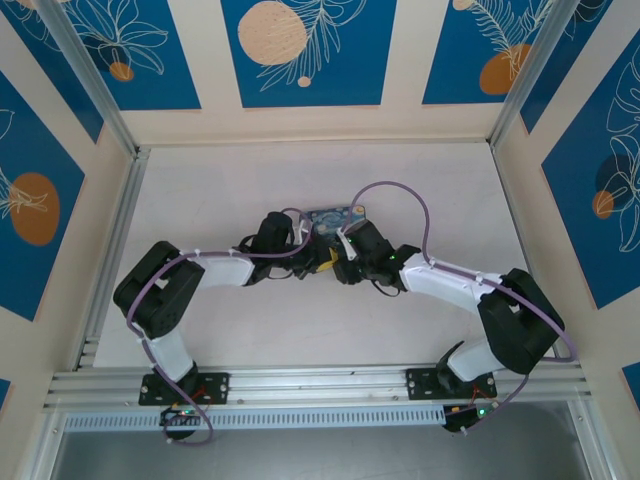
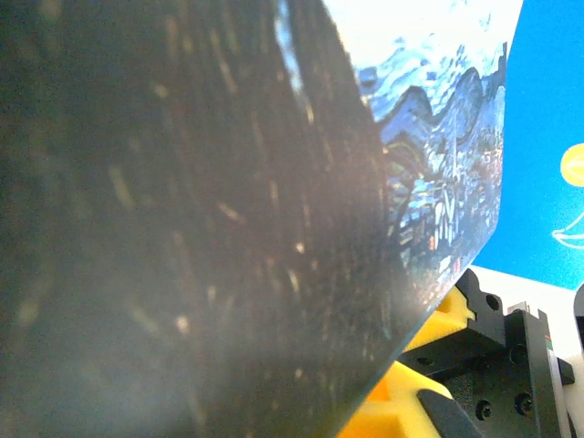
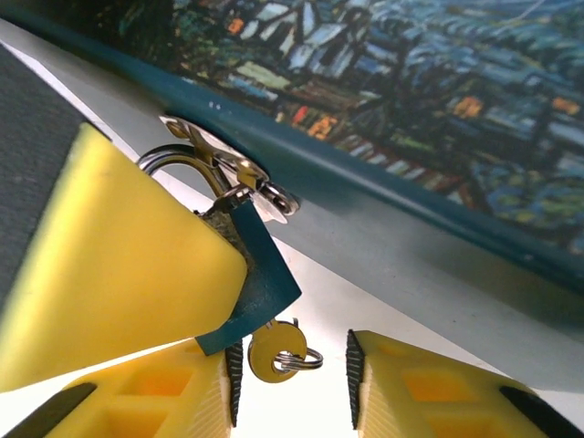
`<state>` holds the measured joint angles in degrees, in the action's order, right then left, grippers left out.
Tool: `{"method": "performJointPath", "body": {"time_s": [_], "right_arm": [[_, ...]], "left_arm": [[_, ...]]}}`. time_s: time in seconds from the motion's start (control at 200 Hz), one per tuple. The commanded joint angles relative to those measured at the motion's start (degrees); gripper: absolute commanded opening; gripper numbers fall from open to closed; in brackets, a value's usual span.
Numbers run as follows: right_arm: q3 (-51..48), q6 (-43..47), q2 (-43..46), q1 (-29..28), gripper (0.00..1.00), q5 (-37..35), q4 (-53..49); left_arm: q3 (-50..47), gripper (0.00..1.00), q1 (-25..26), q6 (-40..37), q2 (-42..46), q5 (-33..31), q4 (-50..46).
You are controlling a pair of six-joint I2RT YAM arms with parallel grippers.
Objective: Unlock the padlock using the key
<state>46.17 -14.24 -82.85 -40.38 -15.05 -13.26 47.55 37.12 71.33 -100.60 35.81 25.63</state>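
Observation:
The key (image 3: 276, 349), small with a round head and a split ring, hangs between my right gripper's (image 3: 290, 383) open yellow fingers, close to the left pad. Its shank runs up into the padlock's teal body (image 3: 260, 278). A yellow finger (image 3: 109, 274) of my left gripper presses on that body. Above it, a silver loop and clasp (image 3: 233, 178) sit on the edge of the blue-and-yellow painted box (image 3: 411, 82). The padlock's body is partly hidden. From above, both grippers (image 1: 312, 252) (image 1: 336, 262) meet in front of the box (image 1: 335, 216). A dark blurred surface (image 2: 182, 228) blocks the left wrist view.
Aluminium rails (image 1: 320, 385) run along the near edge and the left side (image 1: 110, 250). Blue-panelled walls (image 1: 300, 50) enclose the white table (image 1: 200, 190). A purple cable (image 1: 410, 195) loops over the right arm.

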Motion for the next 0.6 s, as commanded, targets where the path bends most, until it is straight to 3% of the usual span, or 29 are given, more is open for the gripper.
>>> {"method": "performJointPath", "body": {"time_s": [0.0, 0.42, 0.595], "right_arm": [[2.6, 0.7, -0.6, -0.3, 0.35, -0.9, 1.0], [5.1, -1.7, -1.9, 0.2, 0.17, 2.3, 1.0], [3.4, -4.1, 0.1, 2.0, 0.13, 8.0, 2.4]], "left_arm": [[1.8, 0.00, -0.2, -1.4, -0.1, 3.2, 0.1], [1.4, 0.00, -0.2, -1.7, -0.1, 3.9, 0.0], [1.3, 0.00, -0.2, -2.2, -0.2, 4.2, -0.6]]}}
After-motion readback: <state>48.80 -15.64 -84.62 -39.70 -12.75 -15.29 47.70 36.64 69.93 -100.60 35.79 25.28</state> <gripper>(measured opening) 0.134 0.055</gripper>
